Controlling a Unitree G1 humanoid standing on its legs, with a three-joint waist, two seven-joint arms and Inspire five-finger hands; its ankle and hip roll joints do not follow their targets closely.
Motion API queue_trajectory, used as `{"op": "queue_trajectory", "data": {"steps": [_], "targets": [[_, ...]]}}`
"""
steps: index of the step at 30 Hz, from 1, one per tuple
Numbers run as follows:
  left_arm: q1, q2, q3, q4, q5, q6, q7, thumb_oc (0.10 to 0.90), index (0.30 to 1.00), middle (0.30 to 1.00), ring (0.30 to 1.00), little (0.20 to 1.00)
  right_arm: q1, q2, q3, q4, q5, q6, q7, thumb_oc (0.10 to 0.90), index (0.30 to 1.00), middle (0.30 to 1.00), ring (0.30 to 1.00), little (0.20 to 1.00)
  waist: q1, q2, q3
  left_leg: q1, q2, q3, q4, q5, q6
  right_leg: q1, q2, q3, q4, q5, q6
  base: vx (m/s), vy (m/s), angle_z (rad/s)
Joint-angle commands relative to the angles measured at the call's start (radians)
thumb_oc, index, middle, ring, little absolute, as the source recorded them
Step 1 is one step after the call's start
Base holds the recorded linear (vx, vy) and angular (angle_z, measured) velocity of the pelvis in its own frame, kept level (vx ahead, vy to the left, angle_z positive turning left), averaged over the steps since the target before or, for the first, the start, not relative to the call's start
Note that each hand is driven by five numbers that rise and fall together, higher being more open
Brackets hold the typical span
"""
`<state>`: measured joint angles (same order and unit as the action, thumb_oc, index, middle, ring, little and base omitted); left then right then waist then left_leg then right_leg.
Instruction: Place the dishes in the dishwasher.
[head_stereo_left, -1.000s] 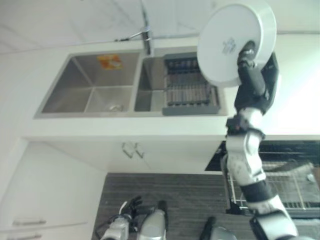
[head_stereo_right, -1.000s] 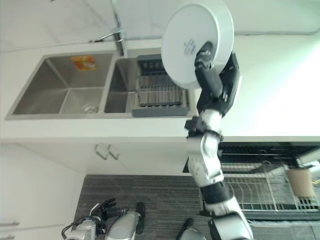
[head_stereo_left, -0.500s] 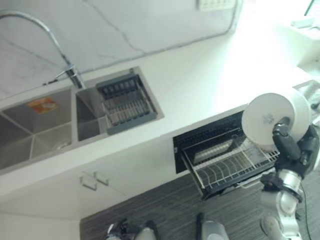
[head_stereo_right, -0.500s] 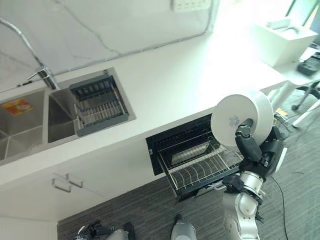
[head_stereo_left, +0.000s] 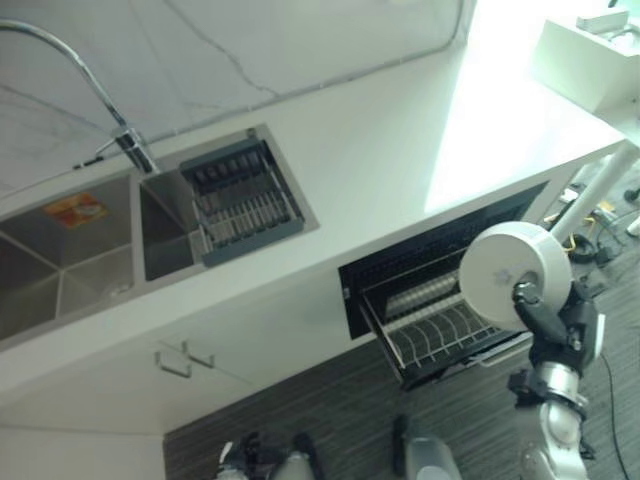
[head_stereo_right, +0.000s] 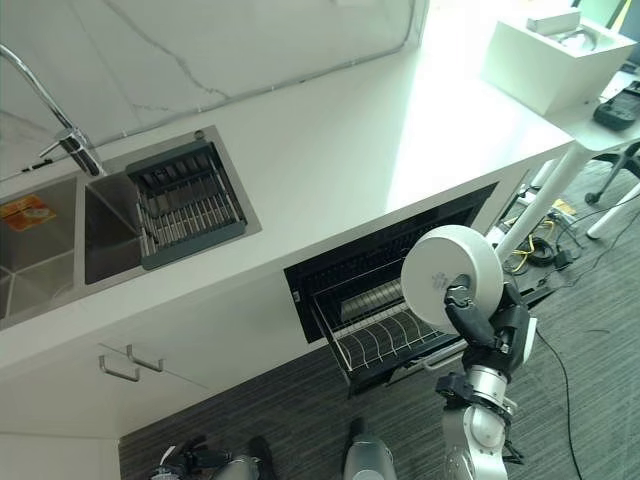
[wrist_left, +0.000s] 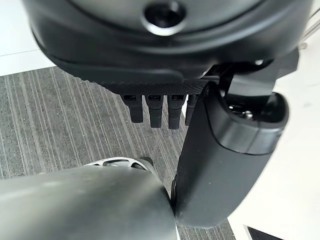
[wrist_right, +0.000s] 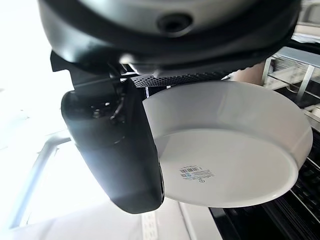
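Observation:
A round white dish (head_stereo_left: 505, 270) stands on edge with its underside toward me, held in front of the open dishwasher (head_stereo_left: 432, 255). My right hand (head_stereo_left: 548, 325) is shut on it, thumb (wrist_right: 117, 150) across the base and fingers behind the rim. The dish (wrist_right: 235, 160) hangs just above the right end of the pulled-out wire rack (head_stereo_right: 385, 335), apart from it. My left hand (wrist_left: 230, 150) hangs low by the floor (head_stereo_right: 185, 462), fingers (wrist_left: 150, 107) straight, holding nothing.
A double steel sink (head_stereo_left: 60, 270) with a dark drain basket (head_stereo_left: 240, 195) and a curved tap (head_stereo_left: 90, 80) is set in the white counter (head_stereo_left: 400, 150). A white box (head_stereo_right: 550, 55) stands at the far right. Cables lie on the grey carpet (head_stereo_right: 590, 340).
The camera has swung right, from the sink to the dishwasher. My right hand has carried the dish down from counter height to just above the pulled-out rack.

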<state>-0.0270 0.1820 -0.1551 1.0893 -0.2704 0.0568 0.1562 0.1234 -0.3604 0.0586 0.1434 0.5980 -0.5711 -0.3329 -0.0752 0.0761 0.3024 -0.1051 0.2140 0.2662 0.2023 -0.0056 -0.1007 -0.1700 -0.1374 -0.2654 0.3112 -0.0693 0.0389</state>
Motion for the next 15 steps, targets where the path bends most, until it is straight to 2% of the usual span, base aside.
{"op": "queue_trajectory", "data": {"steps": [1,5,10,13,15], "targets": [[0.052,0.002,-0.071,0.036,0.006,0.045,-0.014,0.800,0.900,0.900,0.900,0.900,-0.165,-0.044,-0.055,-0.128,-0.128,-0.141,0.021,0.400,0.300,0.300,0.300,0.300,0.011,-0.025,0.045,0.018,-0.023,-0.016,0.098,-0.136,0.020,0.111,0.015,-0.020,-0.011,-0.143,0.032,0.00,0.023,0.14],[0.029,0.012,-0.086,0.029,0.012,0.029,-0.017,0.800,0.900,0.900,0.900,0.900,-0.218,-0.059,-0.027,-0.013,-0.190,-0.146,-0.021,0.400,0.300,0.300,0.300,0.300,0.041,-0.022,0.077,-0.017,-0.035,-0.056,0.098,-0.127,0.027,0.097,0.023,-0.030,-0.011,-0.136,0.030,-0.01,0.023,0.20],[0.010,0.025,-0.092,0.035,-0.004,0.027,-0.040,0.800,0.900,0.900,0.900,0.900,-0.269,-0.077,-0.009,0.059,-0.283,-0.165,-0.056,0.400,0.300,0.300,0.300,0.300,0.065,-0.014,0.106,-0.040,-0.044,-0.071,0.098,-0.121,0.035,0.079,0.022,-0.045,0.007,-0.136,0.031,-0.02,0.006,0.13],[0.008,0.029,-0.090,0.036,-0.011,0.026,-0.047,0.800,0.900,0.900,0.900,0.900,-0.300,-0.104,-0.011,0.088,-0.342,-0.136,-0.123,0.400,0.300,0.300,0.300,0.300,0.082,-0.010,0.119,-0.051,-0.051,-0.078,0.098,-0.116,0.038,0.067,0.016,-0.055,0.030,-0.141,0.030,0.00,0.004,0.03],[0.007,0.038,-0.092,0.035,-0.002,0.024,-0.059,0.800,0.900,0.900,0.900,0.900,-0.329,-0.142,-0.023,0.131,-0.403,-0.085,-0.200,0.400,0.300,0.300,0.300,0.300,0.098,-0.006,0.129,-0.059,-0.057,-0.082,0.098,-0.112,0.041,0.054,0.005,-0.064,0.059,-0.148,0.029,0.01,0.006,0.03]]}}
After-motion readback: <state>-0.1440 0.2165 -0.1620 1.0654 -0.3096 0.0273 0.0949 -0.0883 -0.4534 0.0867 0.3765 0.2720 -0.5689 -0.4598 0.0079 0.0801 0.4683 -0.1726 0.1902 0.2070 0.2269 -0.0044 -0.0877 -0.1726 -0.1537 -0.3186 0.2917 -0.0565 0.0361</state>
